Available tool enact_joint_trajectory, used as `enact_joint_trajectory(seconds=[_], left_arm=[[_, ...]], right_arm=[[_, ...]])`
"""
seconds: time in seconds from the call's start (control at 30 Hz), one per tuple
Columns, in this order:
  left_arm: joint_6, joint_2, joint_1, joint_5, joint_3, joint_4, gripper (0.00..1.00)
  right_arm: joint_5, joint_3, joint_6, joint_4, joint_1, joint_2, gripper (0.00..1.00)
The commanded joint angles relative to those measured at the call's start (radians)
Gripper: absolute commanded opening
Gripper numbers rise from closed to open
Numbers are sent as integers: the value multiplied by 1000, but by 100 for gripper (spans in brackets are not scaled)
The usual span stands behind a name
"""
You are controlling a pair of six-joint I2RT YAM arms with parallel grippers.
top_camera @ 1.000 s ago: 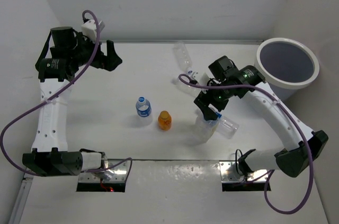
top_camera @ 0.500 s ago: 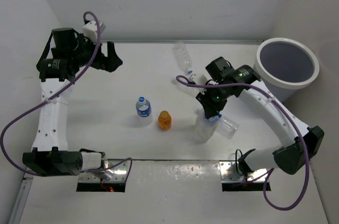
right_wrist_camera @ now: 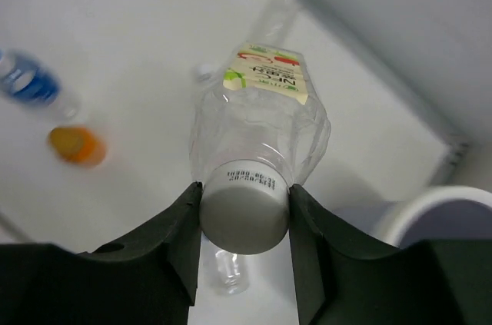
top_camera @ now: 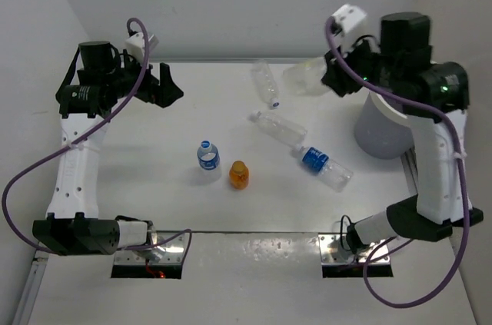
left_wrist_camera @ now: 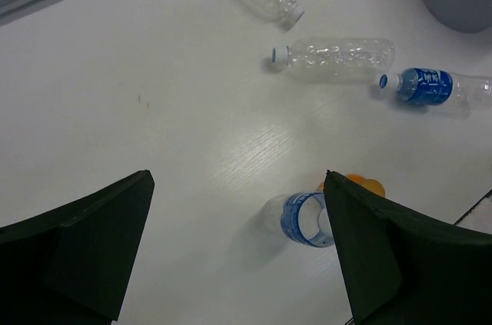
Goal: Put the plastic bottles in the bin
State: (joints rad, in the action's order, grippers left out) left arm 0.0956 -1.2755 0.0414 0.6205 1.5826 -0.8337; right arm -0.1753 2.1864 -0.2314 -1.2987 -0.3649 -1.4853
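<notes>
My right gripper (top_camera: 332, 79) is raised high beside the bin (top_camera: 375, 134) and shut on the pale cap of a crumpled clear plastic bottle (top_camera: 303, 77), whose label (right_wrist_camera: 265, 77) is white, green and red. In the right wrist view, both fingers (right_wrist_camera: 181, 221) clamp the cap. Two clear bottles (top_camera: 266, 84) (top_camera: 278, 128) and a blue-labelled one (top_camera: 323, 166) lie on the table. Another blue-labelled bottle (top_camera: 207, 157) and the orange bottle (top_camera: 239, 175) stand upright. My left gripper (top_camera: 165, 83) hovers open at the back left, holding nothing.
The right arm hides most of the bin's rim from the top camera. The bin's white rim (right_wrist_camera: 438, 210) shows at the lower right of the right wrist view. White walls close the table at the back and sides.
My right gripper closed on the clear bottle at the table's front and lifted it up and back, next to the bin. The left arm stayed put.
</notes>
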Motion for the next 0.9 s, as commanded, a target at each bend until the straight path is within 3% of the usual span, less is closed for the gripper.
enact_joint_trajectory(seconds=[0.0, 0.1, 0.13, 0.27, 0.43, 0.67, 0.87], left_arm=[[16, 2, -14, 51, 11, 27, 100], [16, 2, -23, 51, 11, 27, 100], [16, 2, -23, 51, 11, 27, 100], [16, -7, -23, 51, 2, 27, 100], [16, -25, -32, 51, 2, 36, 100], [29, -13, -41, 18, -38, 36, 100], [127, 41, -61, 18, -114, 36, 100]], right_arm=[[106, 40, 17, 125, 81, 59, 0], [242, -52, 7, 332, 185, 166, 0], [282, -72, 12, 417, 277, 189, 0], [283, -106, 17, 484, 488, 247, 0], [316, -154, -52, 467, 541, 257, 0], [303, -347, -111, 457, 547, 240, 0], [106, -367, -57, 424, 724, 137, 0]])
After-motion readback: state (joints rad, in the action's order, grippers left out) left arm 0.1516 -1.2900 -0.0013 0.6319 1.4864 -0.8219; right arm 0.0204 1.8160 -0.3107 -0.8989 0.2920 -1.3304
